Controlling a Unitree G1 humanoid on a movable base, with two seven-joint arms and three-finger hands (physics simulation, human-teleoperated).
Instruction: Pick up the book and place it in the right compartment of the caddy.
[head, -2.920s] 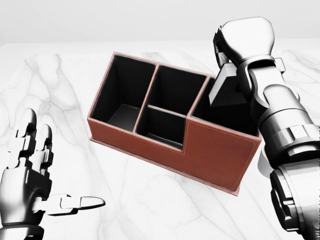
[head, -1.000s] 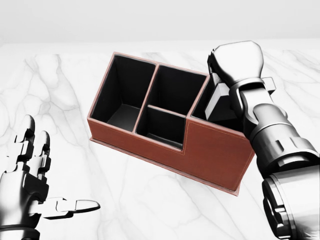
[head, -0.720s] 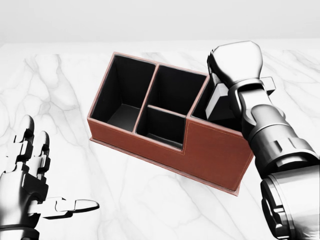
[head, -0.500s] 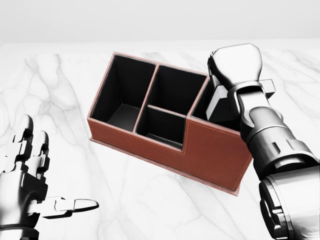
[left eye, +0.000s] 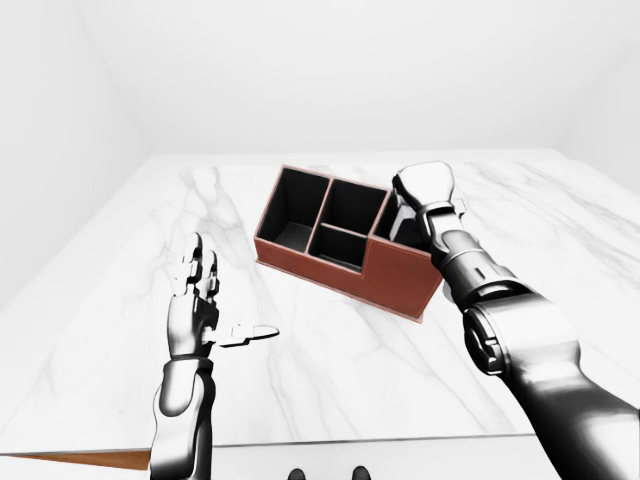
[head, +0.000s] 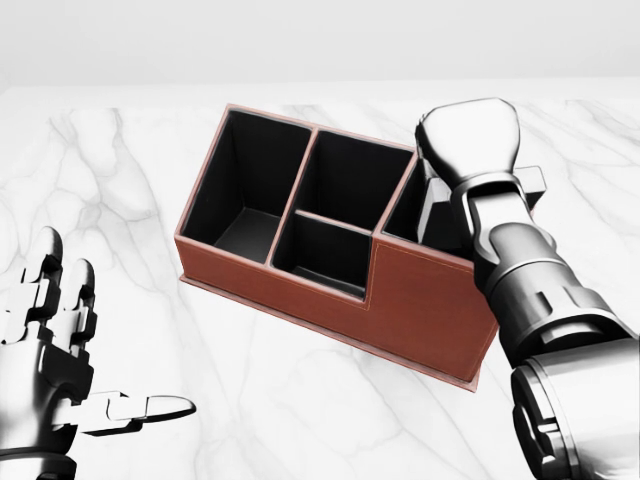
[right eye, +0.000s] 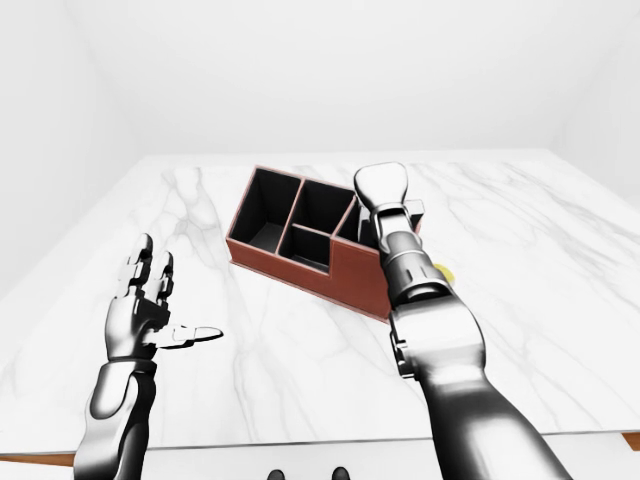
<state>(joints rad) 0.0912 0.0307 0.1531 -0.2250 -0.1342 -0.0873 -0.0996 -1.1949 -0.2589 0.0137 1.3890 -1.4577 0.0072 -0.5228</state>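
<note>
The brown caddy (head: 420, 300) with black compartments lies slantwise in the middle of the head view. My right hand (head: 447, 200) hangs over its right compartment (head: 402, 212), fingers pointing down, shut on the grey book (head: 433, 214). The book stands upright and dips below the compartment's rim; most of it is hidden by the hand and the caddy's wall. A pale corner of it sticks out to the right of my wrist. My left hand (head: 90, 355) is open at the lower left, thumb stretched to the right, holding nothing, well apart from the caddy.
The white marble table (left eye: 330, 350) carries the caddy; its near edge runs along the bottom of the left-eye view. A small yellow thing (right eye: 441, 272) peeks out to the right of my right forearm, beside the caddy. White walls surround the table.
My right hand has sunk a little and shifted slightly, so less of the book shows above the right compartment's rim. The left hand has drifted slightly down. The caddy has not moved.
</note>
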